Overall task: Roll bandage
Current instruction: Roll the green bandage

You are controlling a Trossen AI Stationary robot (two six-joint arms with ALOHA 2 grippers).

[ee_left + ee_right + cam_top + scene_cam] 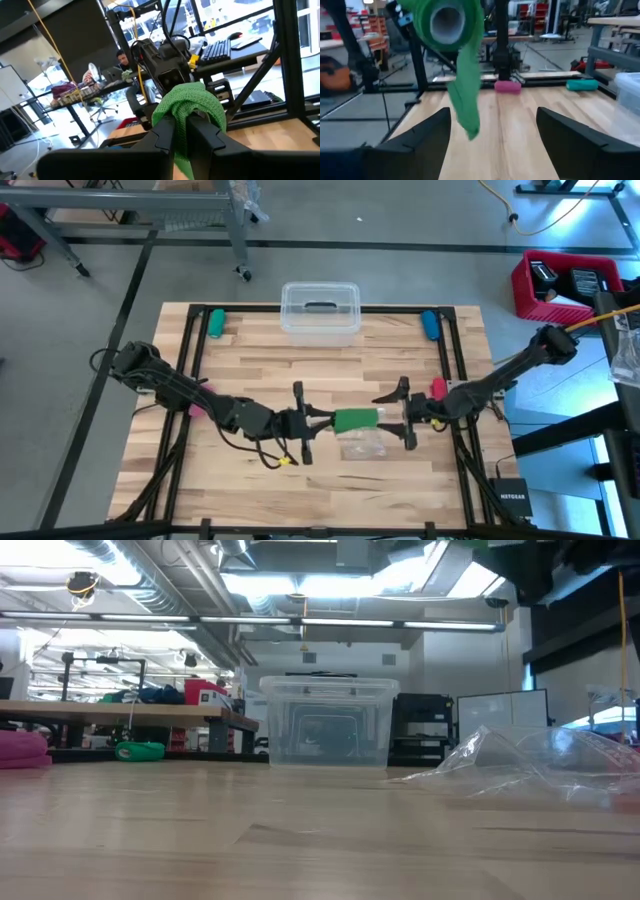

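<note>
The bandage (355,420) is bright green, partly wound into a roll with a hollow core (447,20). A loose tail (465,100) hangs from it. It is held up over the table's middle. My left gripper (328,420) comes level from the table's left and is shut on it. My right gripper (405,416) faces it from the table's right, open. Its fingers (420,137) stand wide apart, just short of the roll's free end, and touch nothing. My left gripper pinches the wound green fabric (181,125) between its two fingers, at the roll's end nearest the table's left. The fingers lie level and along the roll. The roll sticks out toward the right gripper, lifted clear, with its tail hanging slack below.
A small clear plastic bag (362,446) lies on the table just under the bandage. A clear lidded box (320,311) stands at the far edge. Small rolls lie about: green (215,323), blue (430,325), and pink (438,388) by the right arm.
</note>
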